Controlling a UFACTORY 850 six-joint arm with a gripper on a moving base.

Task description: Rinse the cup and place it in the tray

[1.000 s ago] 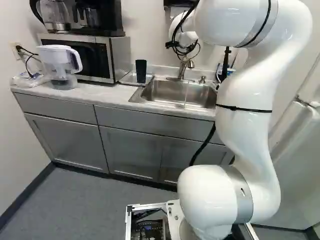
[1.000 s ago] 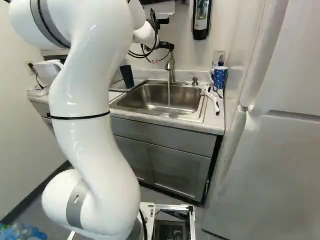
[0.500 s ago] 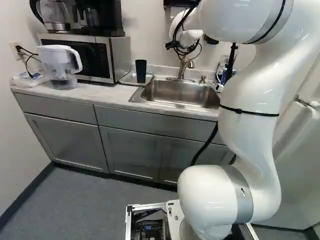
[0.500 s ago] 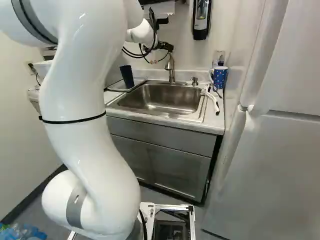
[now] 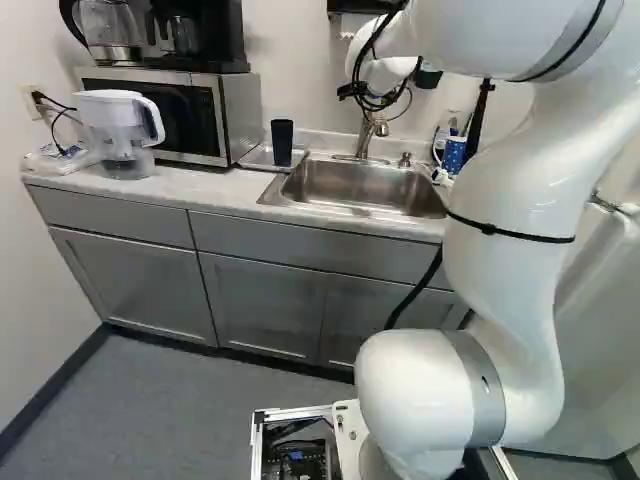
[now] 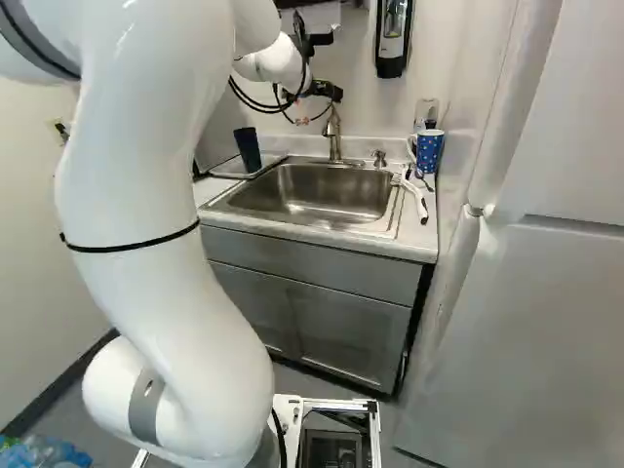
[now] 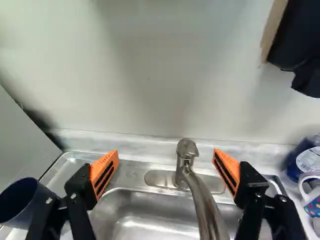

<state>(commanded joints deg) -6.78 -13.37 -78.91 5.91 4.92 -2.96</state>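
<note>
Wrist view, fingers: the orange-padded fingers [image 7: 105, 172] stand wide apart and hold nothing; the faucet [image 7: 199, 195] shows between and beyond them, with no contact that I can make out.
Cup: the dark cup [image 5: 282, 142] stands mouth up in the tray [image 6: 232, 168], beside the sink [image 6: 310, 197] on the microwave's side; it is out of the fingers' reach as they stand.
Done: the placing looks finished, since the cup is in the tray and let go.
Rinse: probably done, judging by where the cup is; whether it is wet cannot be seen.
Water: no stream shows under the faucet, so it seems to be off.
Left: most likely only drawing the arm back from the faucet and the wall, with care not to knock the spout.
Cups for the task: one.
Trays: one.
Sinks: one, with one faucet.
Mugs: one, the blue spotted mug [image 6: 430, 151], on the other side of the sink from the tray.
Pitchers: one, the white pitcher [image 5: 122, 130] on the bench [image 5: 212, 188].
Microwaves: one microwave [image 5: 238, 110], between pitcher and tray.
White-handled tools: one white-handled tool [image 6: 417, 200], beside the sink near the mug.
</note>
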